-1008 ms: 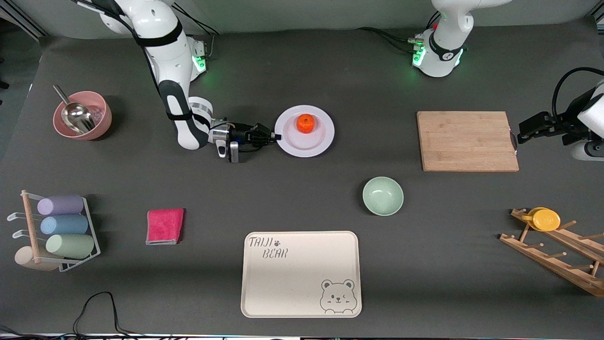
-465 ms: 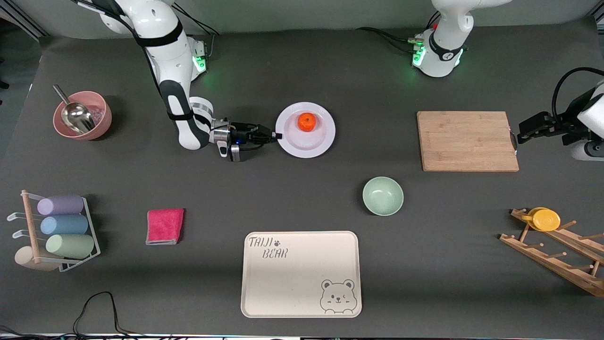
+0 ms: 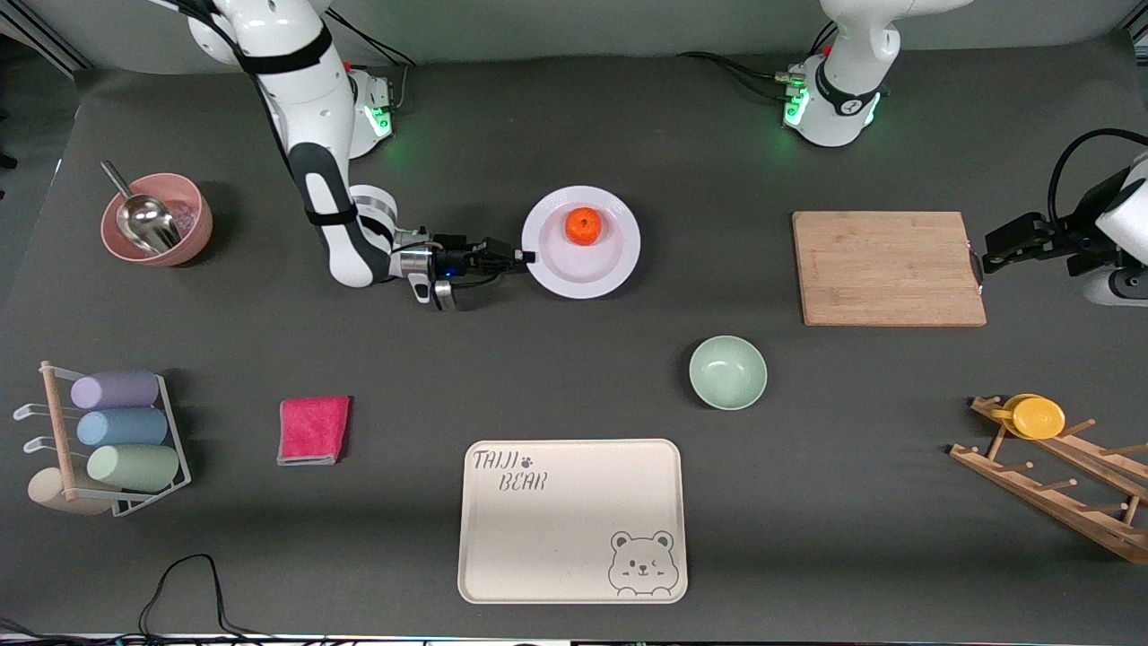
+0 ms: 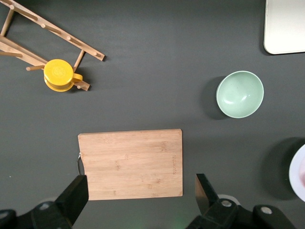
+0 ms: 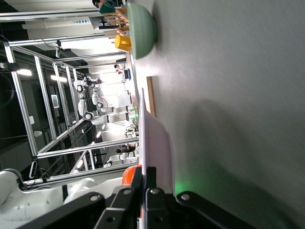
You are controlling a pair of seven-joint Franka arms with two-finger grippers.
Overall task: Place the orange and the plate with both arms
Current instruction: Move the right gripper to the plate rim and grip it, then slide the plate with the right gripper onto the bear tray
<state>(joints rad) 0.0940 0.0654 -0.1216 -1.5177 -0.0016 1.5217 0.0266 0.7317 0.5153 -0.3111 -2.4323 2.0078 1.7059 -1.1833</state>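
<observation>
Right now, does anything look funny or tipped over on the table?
Nothing is spilled or broken. The oddest sight: the right hand pinches the plate by its rim, lifted off the table, with the orange riding on it.

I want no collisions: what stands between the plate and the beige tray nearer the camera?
Nothing visible. The right gripper is shut on the plate, which carries the orange. Bare table runs to the tray; the green bowl sits off toward the left arm's end.
</observation>
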